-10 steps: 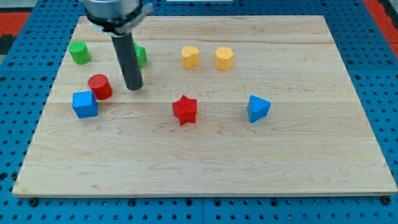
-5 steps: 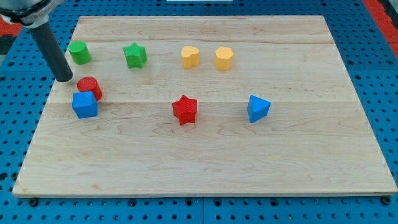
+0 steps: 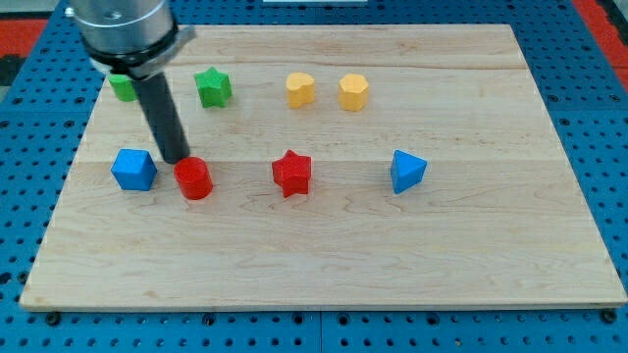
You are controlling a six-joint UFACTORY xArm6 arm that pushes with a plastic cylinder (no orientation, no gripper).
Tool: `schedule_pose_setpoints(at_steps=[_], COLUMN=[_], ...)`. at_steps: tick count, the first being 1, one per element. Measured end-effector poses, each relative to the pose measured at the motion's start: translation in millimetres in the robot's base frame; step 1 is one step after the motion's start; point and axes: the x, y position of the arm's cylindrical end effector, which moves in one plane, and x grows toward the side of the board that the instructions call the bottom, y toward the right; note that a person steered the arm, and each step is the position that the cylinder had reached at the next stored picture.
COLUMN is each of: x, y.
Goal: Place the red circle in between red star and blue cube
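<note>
The red circle [image 3: 194, 177] is a short red cylinder on the wooden board, between the blue cube [image 3: 133, 169] at the view's left and the red star [image 3: 291, 173] toward the middle. It lies closer to the cube. My tip [image 3: 175, 157] stands just above and left of the red circle, at its upper-left edge, to the right of the blue cube. The rod rises from there toward the view's top left and partly hides a green block [image 3: 122, 87].
A green star [image 3: 212, 86] and two yellow blocks [image 3: 300, 89] [image 3: 353, 91] line the view's top. A blue triangular block [image 3: 406, 171] lies at the right. The wooden board's edge [image 3: 314, 304] runs along the view's bottom over a blue pegboard.
The red circle has moved right and down, from above the blue cube to a spot between the cube and the red star. My tip swung from the far left to behind it.
</note>
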Motion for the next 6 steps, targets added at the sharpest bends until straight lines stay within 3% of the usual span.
schedule_pose_setpoints(at_steps=[2,3,4,6], x=[-16,14,-15,-24], y=[-40,-42,-32,88])
